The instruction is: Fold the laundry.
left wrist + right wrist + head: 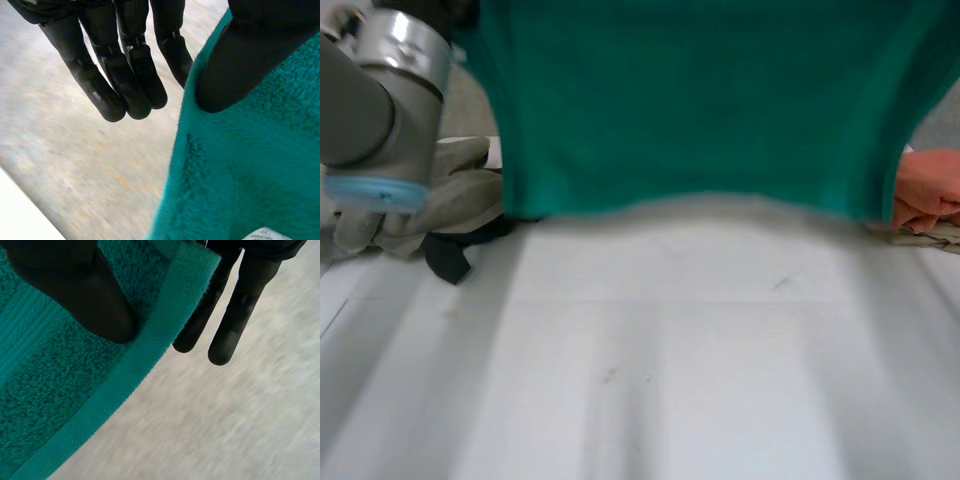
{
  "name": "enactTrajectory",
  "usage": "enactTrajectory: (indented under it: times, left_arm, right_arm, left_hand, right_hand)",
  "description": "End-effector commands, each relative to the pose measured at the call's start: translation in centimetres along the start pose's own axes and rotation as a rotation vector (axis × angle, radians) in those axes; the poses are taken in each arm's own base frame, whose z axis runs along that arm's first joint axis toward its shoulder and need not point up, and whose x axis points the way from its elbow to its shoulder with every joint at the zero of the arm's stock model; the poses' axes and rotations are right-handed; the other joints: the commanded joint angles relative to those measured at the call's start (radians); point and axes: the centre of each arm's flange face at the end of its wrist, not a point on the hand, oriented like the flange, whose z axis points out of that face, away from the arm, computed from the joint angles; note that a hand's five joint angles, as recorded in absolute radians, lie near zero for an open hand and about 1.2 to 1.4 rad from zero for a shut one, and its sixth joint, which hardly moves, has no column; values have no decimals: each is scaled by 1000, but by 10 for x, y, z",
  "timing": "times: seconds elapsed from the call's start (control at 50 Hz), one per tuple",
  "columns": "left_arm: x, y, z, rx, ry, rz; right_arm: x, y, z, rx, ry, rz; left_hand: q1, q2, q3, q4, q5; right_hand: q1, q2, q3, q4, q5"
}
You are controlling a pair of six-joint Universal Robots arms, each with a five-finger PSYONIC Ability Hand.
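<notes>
A green terry towel [690, 100] hangs lifted above the white table [670, 380], its lower edge just over the far part of the tabletop. In the left wrist view my left hand [235, 65] presses its thumb on the towel [250, 175] near one side edge, and its straight fingers [125, 75] reach past that edge. In the right wrist view my right hand [75, 285] has its thumb on the towel [60, 390] close to the hemmed corner. Two of its fingers [235, 305] stick out beyond the hem and the others are behind the cloth.
My left arm [380, 100] stands at the far left. Beside it lies a pile of beige cloth [460, 190] with a black piece [445, 255] at its foot. An orange cloth [930, 185] lies at the far right.
</notes>
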Motion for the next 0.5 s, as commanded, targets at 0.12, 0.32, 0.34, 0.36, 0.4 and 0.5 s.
enactTrajectory:
  times: [0.12,0.32,0.34,0.36,0.4,0.5]
  left_arm:
    - [-22,17,-14,-71,-10,-82]
    - [36,71,-103,-313,264,-124]
    - [41,75,-113,-338,291,-128]
    - [46,80,-123,-364,317,-129]
    - [58,91,-154,-441,394,-125]
    - [71,96,-213,-577,523,-97]
  right_arm:
    - [-4,-15,-13,-108,-88,73]
    - [-51,64,-73,-529,-381,-12]
    - [-54,70,-78,-556,-399,-24]
    - [-55,75,-84,-582,-415,-38]
    - [-58,92,-100,-657,-464,-72]
    - [-50,115,-129,-805,-541,-142]
  left_hand:
    - [229,199,207,200,237]
    - [229,199,207,200,237]
    - [229,199,207,200,237]
    - [229,199,207,200,237]
    - [229,199,207,200,237]
    - [229,199,207,200,237]
  right_hand:
    - [274,218,206,201,199]
    - [274,218,206,201,199]
    - [274,218,206,201,199]
    - [274,218,206,201,199]
    - [274,218,206,201,199]
    - [274,218,206,201,199]
